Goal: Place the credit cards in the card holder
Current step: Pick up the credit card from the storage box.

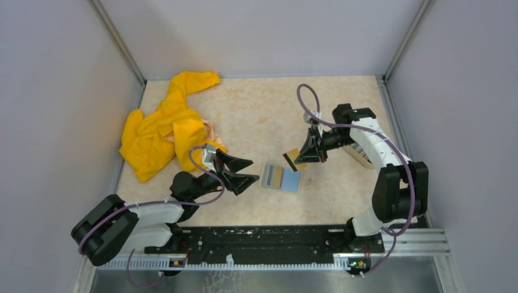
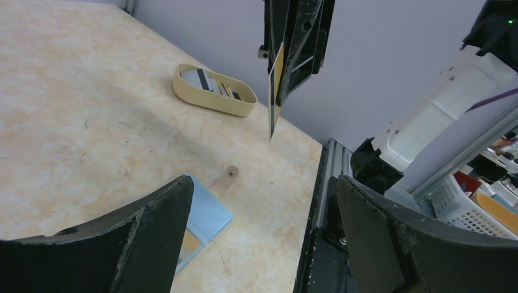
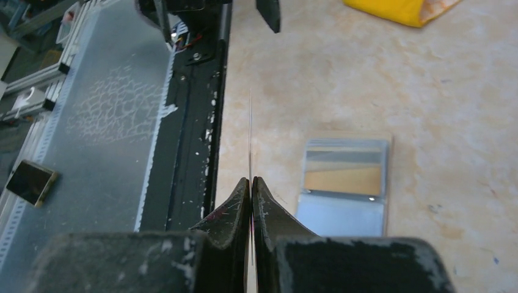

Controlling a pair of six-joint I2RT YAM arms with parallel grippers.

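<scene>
Pinching a credit card point(image 2: 273, 104), right gripper point(image 3: 251, 186) hangs; left gripper point(image 1: 245, 173) gapes; left wrist and top view show dish point(image 2: 207, 101) contents.

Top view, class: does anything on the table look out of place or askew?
A yellow cloth lies crumpled in a heap at the far left of the table, unrelated to cards. The card holder lies flat and open.
</scene>
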